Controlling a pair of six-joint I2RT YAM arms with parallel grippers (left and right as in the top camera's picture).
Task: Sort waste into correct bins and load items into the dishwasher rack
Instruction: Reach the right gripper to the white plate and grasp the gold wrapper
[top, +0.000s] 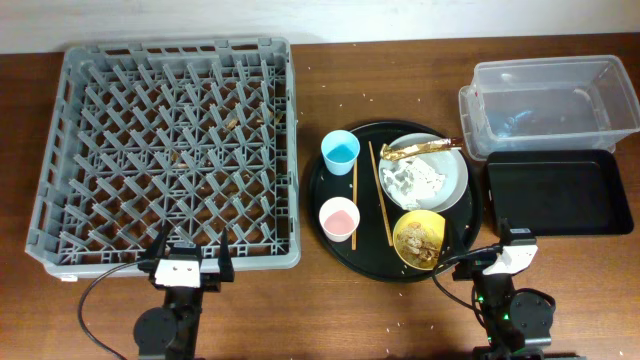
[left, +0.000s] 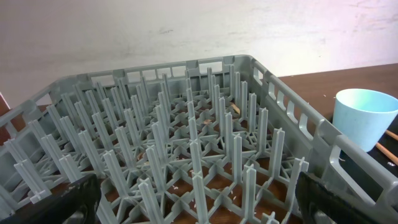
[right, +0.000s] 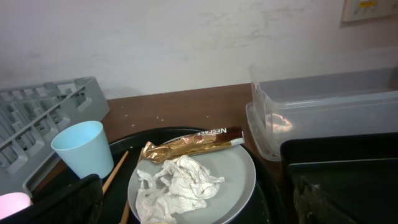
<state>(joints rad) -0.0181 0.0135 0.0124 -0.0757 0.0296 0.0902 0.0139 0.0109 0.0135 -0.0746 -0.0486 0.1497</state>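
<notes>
**Overhead.** The grey dishwasher rack (top: 170, 150) takes up the left of the table. It is rigid moulded plastic with a lattice floor and upright pegs, and it is not yet loaded; only crumbs lie in it. On the round black tray (top: 318, 190) stand a blue cup (top: 340, 152), a pink cup (top: 338, 218), two wooden chopsticks (top: 381, 195), a pale grey plate (top: 455, 180) and a yellow bowl (top: 400, 228) carrying brownish food scraps (top: 420, 242). The plate bears a gold-brown wrapper (top: 420, 148) and crumpled white tissue (top: 410, 178). A clear plastic tub (top: 550, 100) and a shallow black rectangular tray (top: 555, 192) lie side by side at right. My left gripper (top: 192, 256) hangs at the rack's near edge. My right gripper (top: 495, 250) sits near the bowl and the rectangular tray.

**Left wrist.** My fingers (left: 348, 199) stand wide apart, with nothing held between them. Rack pegs fill the view. The blue cup shows at right, smooth and thin-walled.

**Right wrist.** My fingers (right: 62, 199) are likewise spread wide and hold nothing.
- **Wrapper:** a crinkled, glossy film. I judge it feather-light and slippery, best pinched across its middle.
- **Tissue:** soft and compressible. I would take it at a raised fold.
- **Plate:** stiff and smooth, probably breakable. The rim is the only grip once it is cleared.
</notes>
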